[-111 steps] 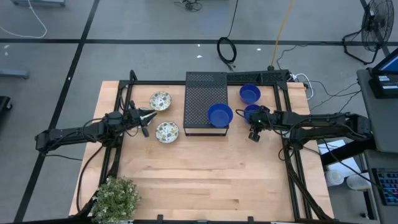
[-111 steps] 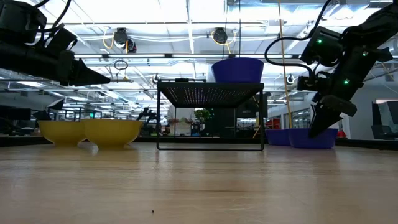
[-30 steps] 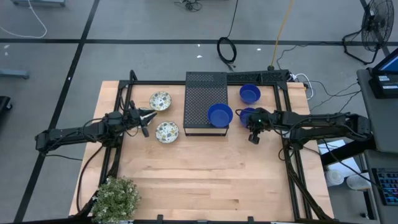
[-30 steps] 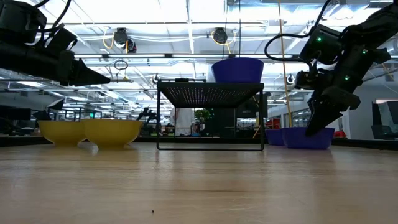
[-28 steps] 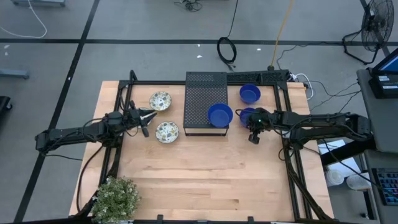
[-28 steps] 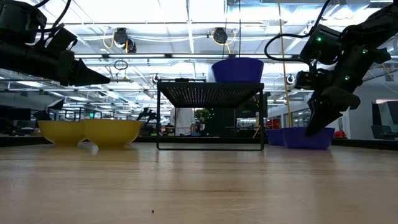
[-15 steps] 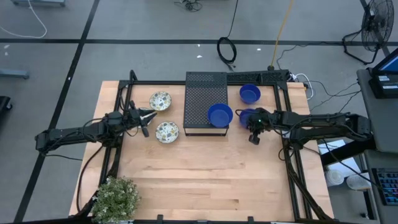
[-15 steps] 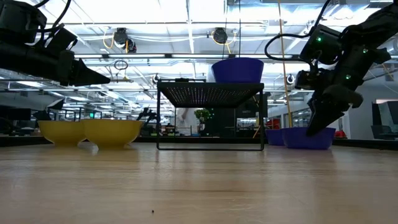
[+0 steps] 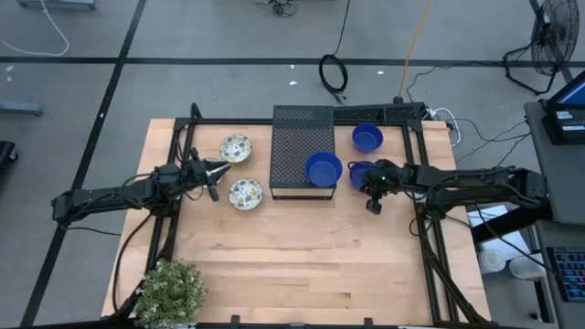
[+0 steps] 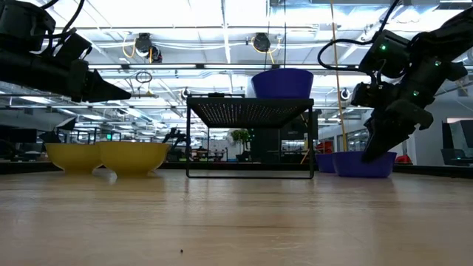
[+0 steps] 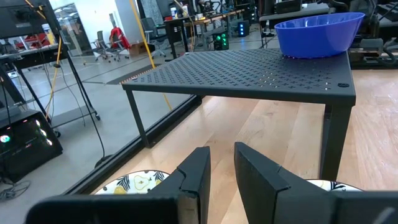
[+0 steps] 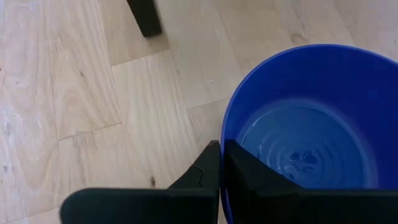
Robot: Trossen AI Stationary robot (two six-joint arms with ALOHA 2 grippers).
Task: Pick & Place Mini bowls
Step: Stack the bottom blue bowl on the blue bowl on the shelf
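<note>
No readable text, labels, brand names, numbers or signs appear in any of the views. Nothing legible shows on the bowls, the black perforated stand, the robot arms, the wooden worktop, or the equipment in the room behind.
</note>
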